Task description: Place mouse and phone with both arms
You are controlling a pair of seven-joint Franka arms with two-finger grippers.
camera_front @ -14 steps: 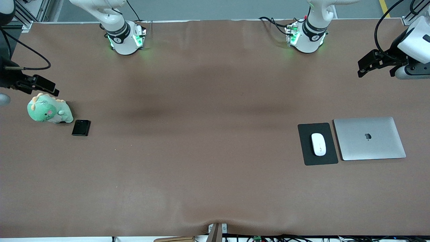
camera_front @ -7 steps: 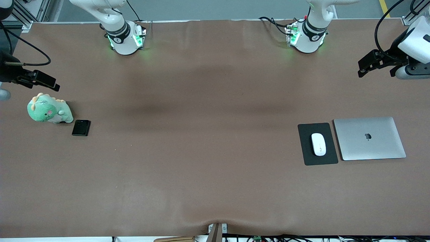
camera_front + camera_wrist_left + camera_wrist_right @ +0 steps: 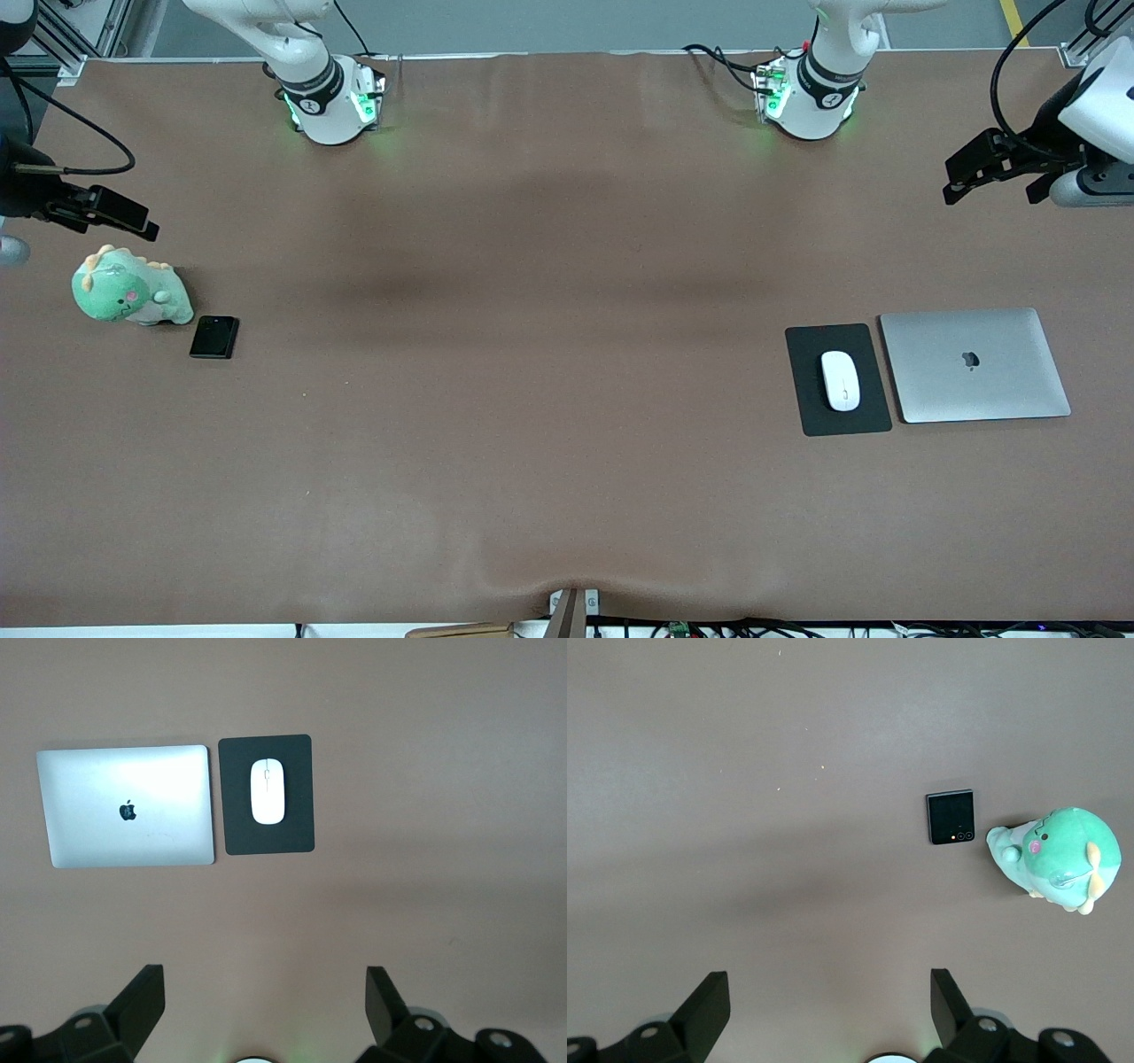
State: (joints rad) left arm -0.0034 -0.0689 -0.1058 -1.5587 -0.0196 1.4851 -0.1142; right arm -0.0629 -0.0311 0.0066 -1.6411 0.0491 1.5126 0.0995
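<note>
Mouse [image 3: 841,380] resting on the black mat [image 3: 837,379], laptop [image 3: 974,365] just beside at three o'clock. Phone [image 3: 213,337] flat on the bench [image 3: 549,354], plush dinosaur [image 3: 129,289] near at ten o'clock, likely crowding the approach. Left gripper [image 3: 264,999] and right gripper [image 3: 829,999] raised over the bench ends, jaws spread, empty.

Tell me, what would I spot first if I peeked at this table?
Probably the green plush dinosaur at the right arm's end of the table, with the small black phone right beside it. At the left arm's end, the white mouse lies on a black mat, next to a closed silver laptop.
</note>
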